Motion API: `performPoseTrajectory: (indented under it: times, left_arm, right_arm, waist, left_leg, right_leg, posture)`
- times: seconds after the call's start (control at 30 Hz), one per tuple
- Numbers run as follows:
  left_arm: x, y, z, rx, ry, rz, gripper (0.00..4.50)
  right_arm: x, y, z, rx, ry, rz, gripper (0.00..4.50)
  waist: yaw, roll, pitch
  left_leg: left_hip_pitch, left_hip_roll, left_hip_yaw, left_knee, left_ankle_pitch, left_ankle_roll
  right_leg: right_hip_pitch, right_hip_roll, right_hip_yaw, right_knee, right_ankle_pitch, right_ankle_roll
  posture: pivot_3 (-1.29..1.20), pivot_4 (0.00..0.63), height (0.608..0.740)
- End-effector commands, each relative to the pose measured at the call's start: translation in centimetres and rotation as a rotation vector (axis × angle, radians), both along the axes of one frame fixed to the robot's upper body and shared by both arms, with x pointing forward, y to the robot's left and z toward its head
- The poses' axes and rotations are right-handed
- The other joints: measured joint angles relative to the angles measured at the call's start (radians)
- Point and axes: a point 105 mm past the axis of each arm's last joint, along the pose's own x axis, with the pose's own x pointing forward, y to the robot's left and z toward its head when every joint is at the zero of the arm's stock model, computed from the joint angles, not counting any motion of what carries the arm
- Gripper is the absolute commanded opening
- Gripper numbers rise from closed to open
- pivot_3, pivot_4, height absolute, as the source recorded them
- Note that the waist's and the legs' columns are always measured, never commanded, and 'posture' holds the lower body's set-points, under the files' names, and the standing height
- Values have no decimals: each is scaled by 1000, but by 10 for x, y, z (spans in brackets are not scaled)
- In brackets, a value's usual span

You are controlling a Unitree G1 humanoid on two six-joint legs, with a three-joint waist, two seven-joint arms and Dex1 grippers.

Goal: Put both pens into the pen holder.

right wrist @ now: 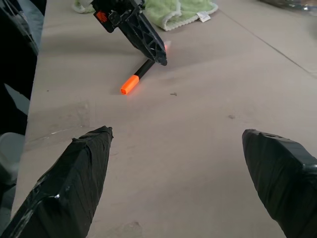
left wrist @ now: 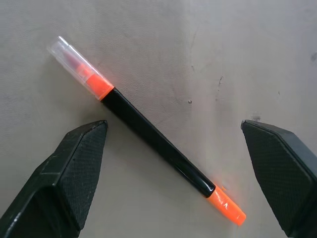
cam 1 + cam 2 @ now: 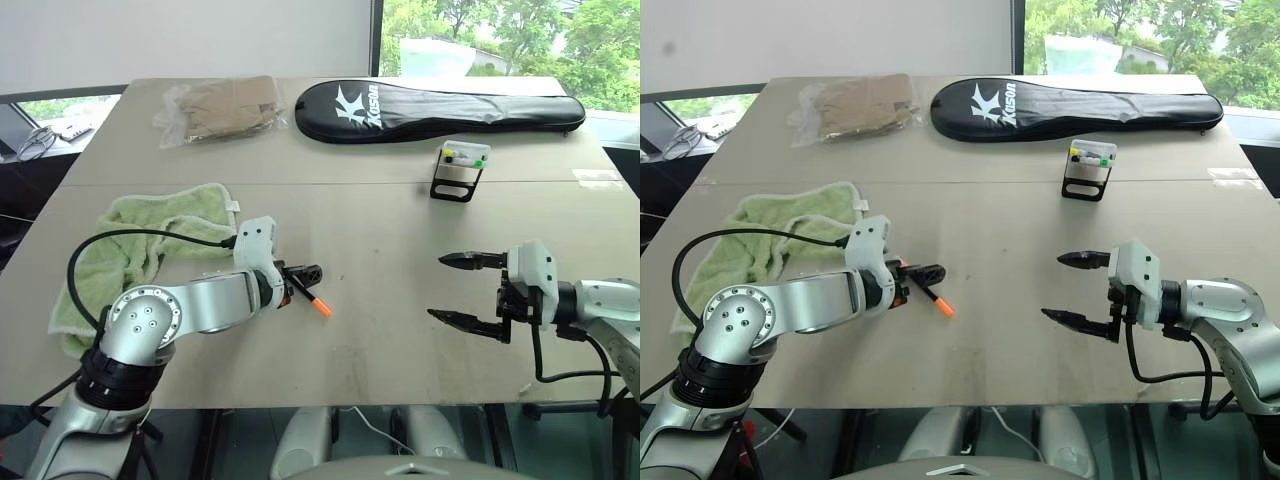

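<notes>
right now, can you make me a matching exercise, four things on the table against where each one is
Things:
1. orange pen
2. pen holder
3. green towel
4. black racket bag

Places:
A. along the far edge of the table, beyond the pen holder
B. lying flat on the table under the open left gripper
C. standing upright on the right half, in front of the racket bag
D. crumpled on the robot's left side of the table

Pairs: 1-B, 2-C, 3-D, 4-A
</notes>
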Motion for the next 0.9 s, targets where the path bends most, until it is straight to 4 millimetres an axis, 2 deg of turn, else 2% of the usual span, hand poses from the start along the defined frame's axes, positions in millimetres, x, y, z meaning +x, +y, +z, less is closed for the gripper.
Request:
performPoseTrajectory:
  times: [0.03, 0.07, 0.13, 0.27, 0.33, 0.37, 0.47, 0.53, 0.67, 0.8, 0.9]
  left_arm:
    - [1, 2, -23, 73, 104, -8, 3961]
    - [2, 2, -25, 90, 109, -16, 3438]
    - [4, 4, -29, 118, 111, -39, 2715]
    - [8, 7, -33, 163, 94, -100, 718]
    - [8, 9, -27, 207, 43, -164, 9]
    - [11, 12, -22, 261, -3, -193, 9]
    - [8, 17, -9, 277, -89, -278, 9]
    - [6, 8, 3, 192, -178, -355, 9]
    - [-1, -20, 53, -101, -547, -534, 9]
    - [-18, -34, 70, -56, -760, -788, 9]
    - [-22, -44, 75, -17, -874, -891, 9]
  right_arm:
    - [-7, 7, 12, 34, -54, -12, 4500]
    - [-7, 7, 13, 40, -53, -19, 4500]
    - [-8, 8, 15, 66, -41, -44, 4500]
    - [-7, 12, 17, 119, -3, -78, 4500]
    - [-6, 17, 19, 158, 16, -107, 4500]
    - [-4, 19, 20, 174, 21, -127, 4500]
    - [1, 25, 23, 233, 70, -157, 4500]
    - [4, 28, 23, 233, 104, -171, 4500]
    - [9, 40, 34, 347, 276, -139, 4500]
    - [13, 65, 40, 472, 525, -29, 4500]
    - [19, 81, 48, 508, 570, 2, 4500]
  waist:
    - [1, 2, -1]
    - [6, 4, -3]
    - [9, 6, -4]
    - [23, 9, -6]
    - [26, 8, -6]
    - [26, 8, -7]
    - [20, 8, -6]
    - [12, 8, -6]
    - [-2, 8, -5]
    - [-7, 7, -4]
    - [-5, 8, -4]
  left_leg:
    - [0, 0, 0, 0, 0, 0]
    - [2, 0, -1, 0, 0, 0]
    - [4, 0, -2, 0, 0, 0]
    - [13, -2, -2, 0, 0, 0]
    - [15, -2, -2, -1, 0, 0]
    - [15, -3, -3, -1, 0, 0]
    - [14, -3, -2, -2, 0, 0]
    - [13, -3, -2, -3, 0, 0]
    - [8, -2, -2, -3, 0, -1]
    - [1, -1, -3, -3, 1, -1]
    - [0, -2, -3, -3, 0, -1]
  right_leg:
    - [0, 0, 0, 0, 0, 0]
    - [3, 0, -1, -1, 0, 0]
    - [6, 0, -3, -2, 0, 0]
    - [14, 0, -3, -1, 0, 0]
    - [16, 0, -3, -1, 0, 0]
    - [16, 0, -3, -1, 0, 0]
    - [15, 0, -1, -1, 0, 0]
    - [13, 0, -1, -2, 0, 0]
    - [7, -1, -1, -2, 0, 0]
    - [2, -1, -3, -3, 0, 0]
    - [0, -1, -3, -3, 0, 0]
  posture:
    - [0, 150, 740]
    - [0, 150, 740]
    - [0, 150, 740]
    - [0, 150, 740]
    - [0, 150, 740]
    - [0, 150, 740]
    - [0, 150, 740]
    - [0, 150, 740]
    - [0, 150, 740]
    - [0, 150, 740]
    - [0, 150, 740]
